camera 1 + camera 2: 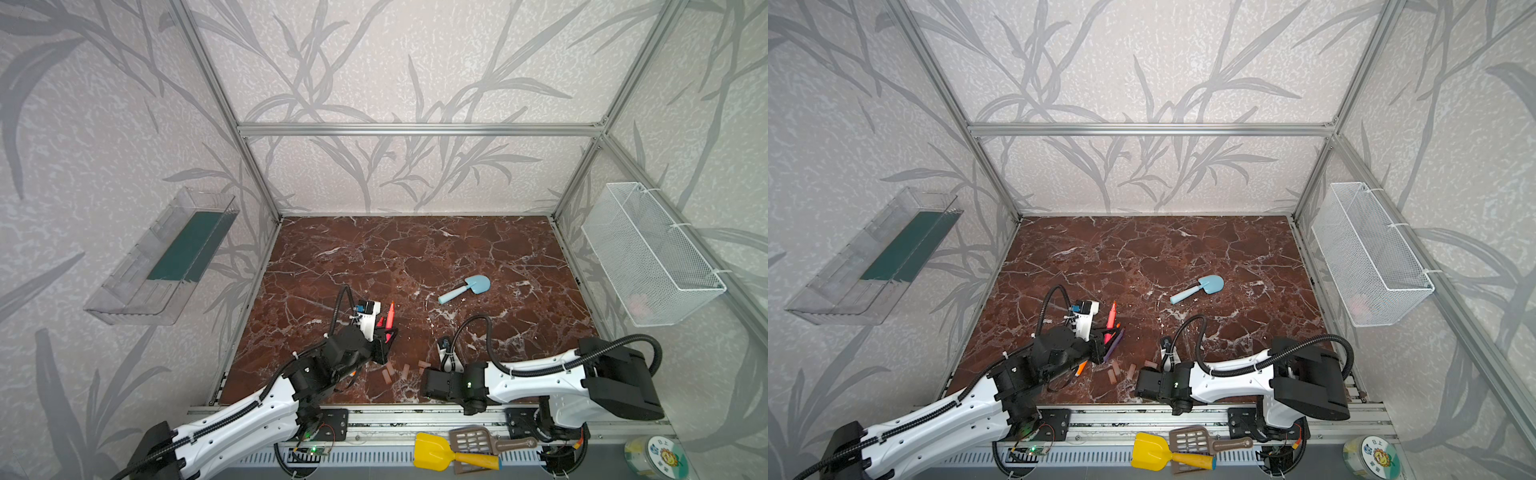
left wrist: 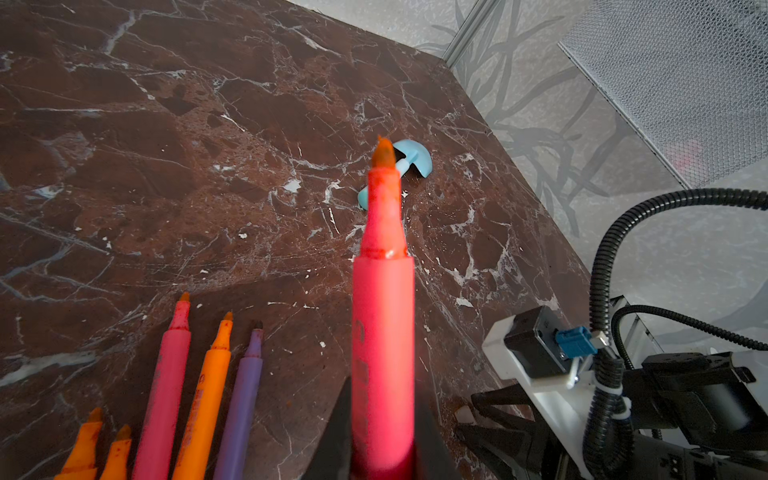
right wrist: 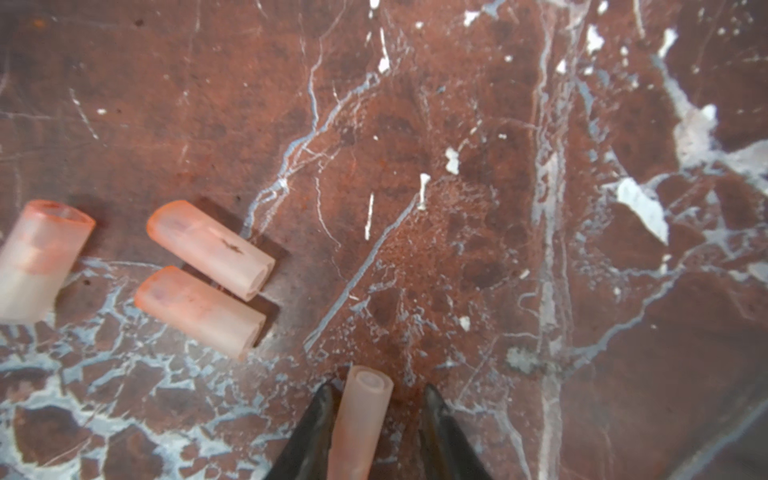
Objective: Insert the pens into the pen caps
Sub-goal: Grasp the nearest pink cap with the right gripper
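So the left gripper (image 2: pixel 382 399) is clamped tight on a red-pink pen (image 2: pixel 382 332), tip pointing up toward the far side. Five more pens (image 2: pixel 203 399) lie side by side on the marble table (image 3: pixel 457 208), near left. The right gripper (image 3: pixel 378 390) sits low at near centre, jaws apart either side of one pen cap (image 3: pixel 361 419). Three other caps (image 3: pixel 208 249) lie just left of it.

A red-pink pen (image 2: pixel 382 332), orange pen (image 2: pixel 208 390), purple pen (image 2: pixel 243 399); pale pinkish-tan caps (image 3: pixel 210 249); red-brown marble table (image 1: pixel 415 257) (white veins); light-blue shovel (image 1: pixel 467 289).
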### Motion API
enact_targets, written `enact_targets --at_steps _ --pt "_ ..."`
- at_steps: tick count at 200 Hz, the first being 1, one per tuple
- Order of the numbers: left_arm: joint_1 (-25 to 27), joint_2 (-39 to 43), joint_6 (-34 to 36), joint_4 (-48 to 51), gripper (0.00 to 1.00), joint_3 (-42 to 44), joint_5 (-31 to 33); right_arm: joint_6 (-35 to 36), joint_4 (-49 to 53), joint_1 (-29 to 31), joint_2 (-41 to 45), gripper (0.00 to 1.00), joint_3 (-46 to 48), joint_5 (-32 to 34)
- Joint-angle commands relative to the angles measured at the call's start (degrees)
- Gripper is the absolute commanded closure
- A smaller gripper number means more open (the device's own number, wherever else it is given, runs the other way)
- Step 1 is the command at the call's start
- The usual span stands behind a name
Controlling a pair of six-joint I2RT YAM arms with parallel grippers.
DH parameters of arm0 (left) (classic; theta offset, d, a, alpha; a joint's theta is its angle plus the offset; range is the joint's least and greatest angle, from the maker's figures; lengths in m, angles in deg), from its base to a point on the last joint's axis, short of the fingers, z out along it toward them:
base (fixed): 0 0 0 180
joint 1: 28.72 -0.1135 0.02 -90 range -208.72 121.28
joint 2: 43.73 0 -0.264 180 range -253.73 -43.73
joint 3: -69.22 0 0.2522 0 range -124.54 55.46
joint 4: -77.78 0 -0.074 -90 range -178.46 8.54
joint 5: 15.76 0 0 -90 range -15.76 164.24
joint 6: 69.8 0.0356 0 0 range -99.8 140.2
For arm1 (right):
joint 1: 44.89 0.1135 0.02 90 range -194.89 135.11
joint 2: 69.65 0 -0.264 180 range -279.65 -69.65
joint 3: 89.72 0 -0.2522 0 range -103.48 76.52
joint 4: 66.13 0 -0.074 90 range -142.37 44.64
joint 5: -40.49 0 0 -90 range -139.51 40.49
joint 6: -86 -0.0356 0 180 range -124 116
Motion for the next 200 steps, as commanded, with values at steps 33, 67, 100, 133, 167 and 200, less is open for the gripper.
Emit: enact_targets --at_steps 33,67,100,133,167,200 --pt "-0.2 0.8 -1.4 0.3 1.0 1.3 1.8 -2.1 0.2 0.4 -1.9 0.75 1.1 -0.3" --pt "-0.2 1.0 -2.2 0.5 1.0 1.5 1.4 -2.7 -1.2 0.4 -1.6 0.79 2.4 -0.6" --pt "-0.3 1.6 -3.6 0.3 1.0 2.0 1.1 -3.5 -1.7 0.4 -1.3 0.81 3.1 -0.6" --pt "-0.3 2.7 -2.9 -0.2 1.0 2.3 -1.3 -4.3 -1.7 0.4 2.1 0.83 4.2 1.5" --pt "-0.3 2.3 -1.2 -1.4 1.0 1.9 -5.1 -3.5 -0.6 0.2 11.3 0.84 5.2 7.7" --pt "-0.3 1.4 -1.8 -1.4 1.0 0.5 -5.8 3.4 -4.1 -5.0 21.7 0.86 6.1 7.6"
